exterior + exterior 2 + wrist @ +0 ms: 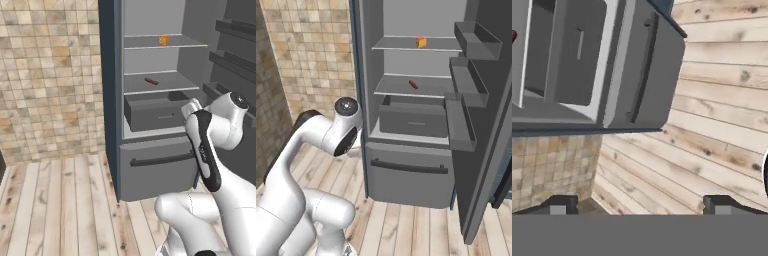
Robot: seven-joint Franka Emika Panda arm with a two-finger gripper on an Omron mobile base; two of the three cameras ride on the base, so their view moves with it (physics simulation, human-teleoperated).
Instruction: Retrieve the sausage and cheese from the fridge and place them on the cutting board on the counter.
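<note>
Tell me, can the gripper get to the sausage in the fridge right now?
Probably yes. The fridge door stands open, and the sausage lies alone on its shelf with nothing in front. The gripper is open but aimed at the floor.

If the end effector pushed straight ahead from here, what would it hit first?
Probably the light wooden plank floor beside the grey fridge's lower drawer front; depth is unclear. The open end effector holds nothing.
</note>
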